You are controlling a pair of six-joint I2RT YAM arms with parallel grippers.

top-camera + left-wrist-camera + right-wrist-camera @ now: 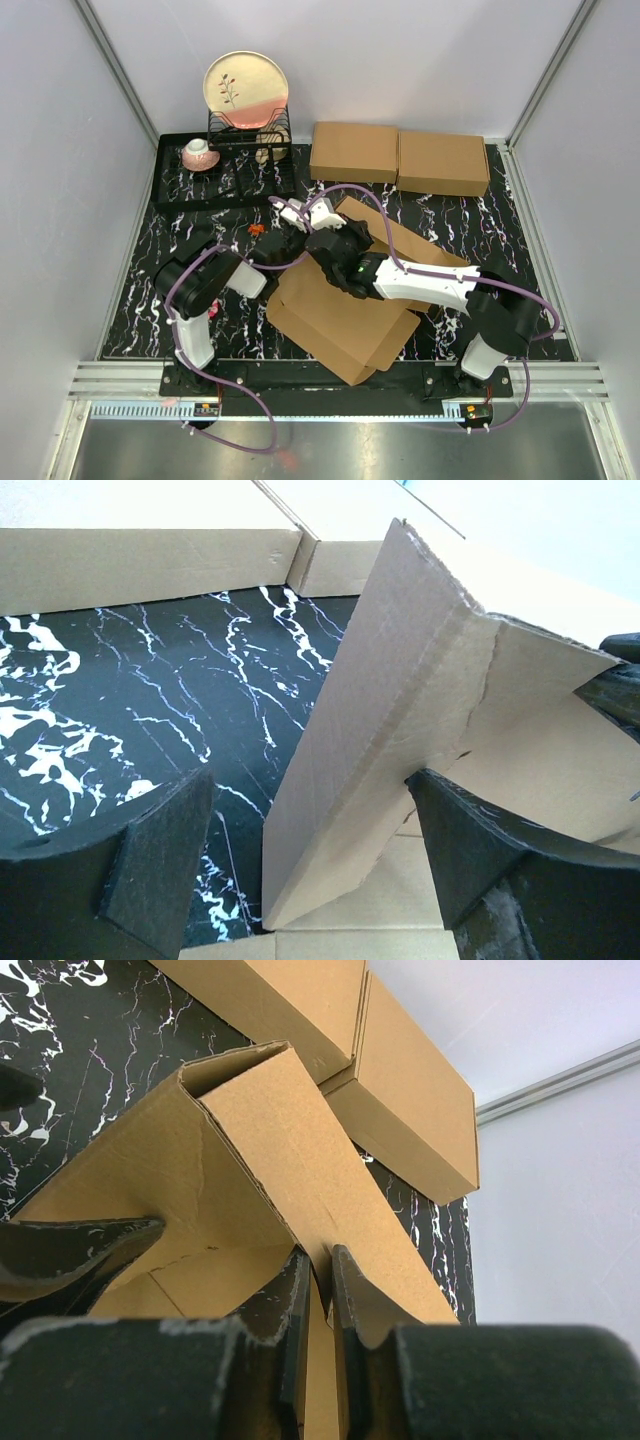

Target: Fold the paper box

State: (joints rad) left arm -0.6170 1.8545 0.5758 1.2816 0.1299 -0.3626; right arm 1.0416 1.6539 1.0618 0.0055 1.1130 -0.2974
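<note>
Brown corrugated paper box, partly folded, one side flap upright

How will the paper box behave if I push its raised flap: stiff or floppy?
Probably stiff: the corrugated paper box holds its raised flap flat, so it should bend only at creases. Likely light, so it may slide on the table, though the right gripper, pinching it, should anchor it. The ragged crease could tear if forced.

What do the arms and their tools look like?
The left arm and right arm have white links, black joints and looping purple cables; a green light glows on the right one. The left tool and right tool have black fingers with dark grey pads.
</note>
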